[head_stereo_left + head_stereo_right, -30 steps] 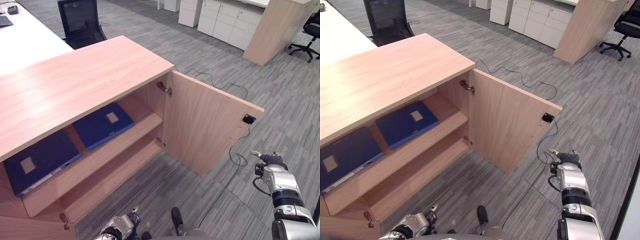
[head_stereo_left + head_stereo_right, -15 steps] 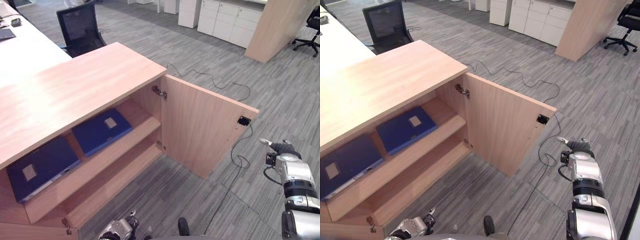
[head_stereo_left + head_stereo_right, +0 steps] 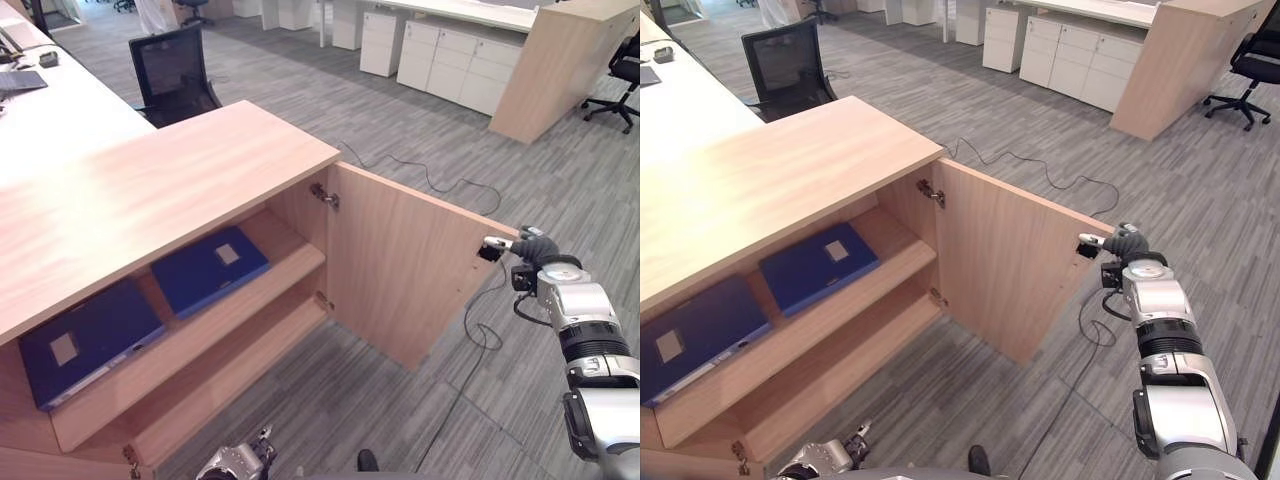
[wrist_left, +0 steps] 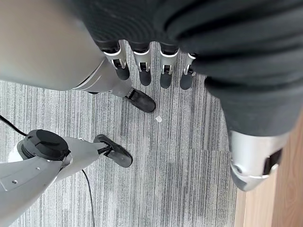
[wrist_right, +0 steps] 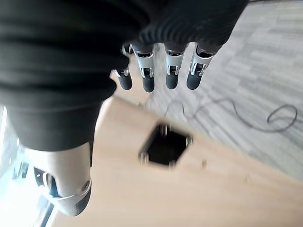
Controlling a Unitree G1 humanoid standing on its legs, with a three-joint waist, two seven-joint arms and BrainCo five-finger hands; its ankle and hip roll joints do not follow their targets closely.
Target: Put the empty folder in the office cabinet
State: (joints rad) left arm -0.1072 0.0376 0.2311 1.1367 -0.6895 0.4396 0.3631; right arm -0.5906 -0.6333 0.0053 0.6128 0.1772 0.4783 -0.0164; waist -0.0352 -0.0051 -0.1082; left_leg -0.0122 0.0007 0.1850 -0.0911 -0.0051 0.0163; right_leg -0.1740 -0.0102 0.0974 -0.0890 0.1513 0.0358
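Right hand [image 3: 1118, 243]: fingers straight, empty, at open cabinet door [image 3: 1005, 260] edge.
Folders [image 3: 818, 265]: shelved.
Risk: fingers slipping off the door.

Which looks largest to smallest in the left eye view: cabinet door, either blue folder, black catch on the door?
1. Cabinet door.
2. The two blue folders: similar, so unranked.
3. Black catch.

Upper cabinet shelf [image 3: 262, 287] carries two blue folders [image 3: 208, 270] (lying flat).
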